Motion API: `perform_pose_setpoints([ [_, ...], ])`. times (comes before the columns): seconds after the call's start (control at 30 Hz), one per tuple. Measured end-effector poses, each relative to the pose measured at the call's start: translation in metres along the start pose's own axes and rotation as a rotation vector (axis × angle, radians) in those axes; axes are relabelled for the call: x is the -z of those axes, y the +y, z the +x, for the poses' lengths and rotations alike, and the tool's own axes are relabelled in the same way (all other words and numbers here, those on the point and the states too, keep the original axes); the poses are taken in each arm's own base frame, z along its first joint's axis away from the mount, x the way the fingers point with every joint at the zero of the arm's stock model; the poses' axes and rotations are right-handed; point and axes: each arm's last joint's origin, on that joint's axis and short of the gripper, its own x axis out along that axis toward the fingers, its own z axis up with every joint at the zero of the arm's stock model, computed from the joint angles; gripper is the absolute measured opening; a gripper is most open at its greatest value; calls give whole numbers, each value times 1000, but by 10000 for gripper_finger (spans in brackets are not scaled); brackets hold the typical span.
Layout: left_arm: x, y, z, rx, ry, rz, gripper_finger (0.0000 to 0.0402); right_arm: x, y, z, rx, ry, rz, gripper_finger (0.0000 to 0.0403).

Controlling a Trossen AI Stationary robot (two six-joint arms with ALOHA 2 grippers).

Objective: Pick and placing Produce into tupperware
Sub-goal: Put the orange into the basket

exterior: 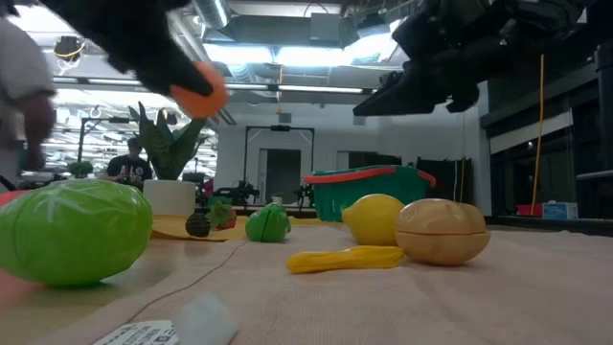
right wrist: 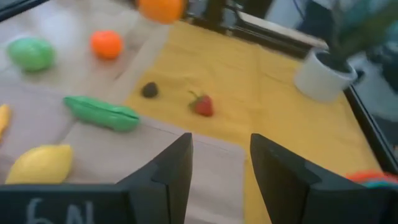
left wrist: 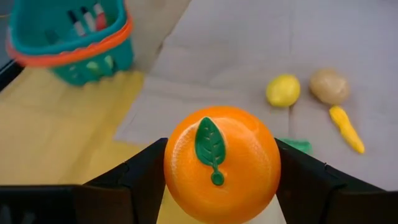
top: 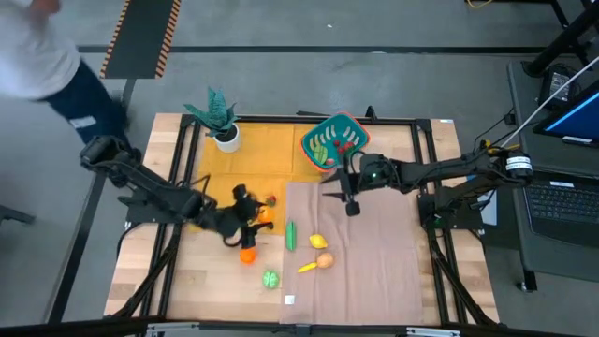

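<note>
left wrist view: left gripper (left wrist: 219, 186) clamped on the orange (left wrist: 221, 163); carry it level over the tupperware (left wrist: 68, 38), release low inside its rim.

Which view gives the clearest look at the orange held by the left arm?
The left wrist view: the orange fills the frame, leaf up, gripped between the left gripper's fingers. The high view shows it small and partly hidden, the low view half behind the arm, the right wrist view cut at the edge.
</note>
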Motion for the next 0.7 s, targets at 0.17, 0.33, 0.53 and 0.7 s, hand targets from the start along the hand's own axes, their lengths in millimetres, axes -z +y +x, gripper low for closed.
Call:
perform_pose_setpoints([
  [0.17, -19, 23, 18, 113, -33, 27, 239, -8, 17, 2, -19, -25, -135, 163],
  [0.33, -27, 45, 29, 173, -43, 36, 239, -12, 25, 3, 39, -7, -196, 183],
  [0.53, -35, 66, 37, 225, -78, 59, 239, -21, 25, 2, 178, -28, -233, 254],
  [0.7, -36, 80, 49, 276, -86, 80, 239, -25, 23, 2, 199, -53, -291, 303],
])
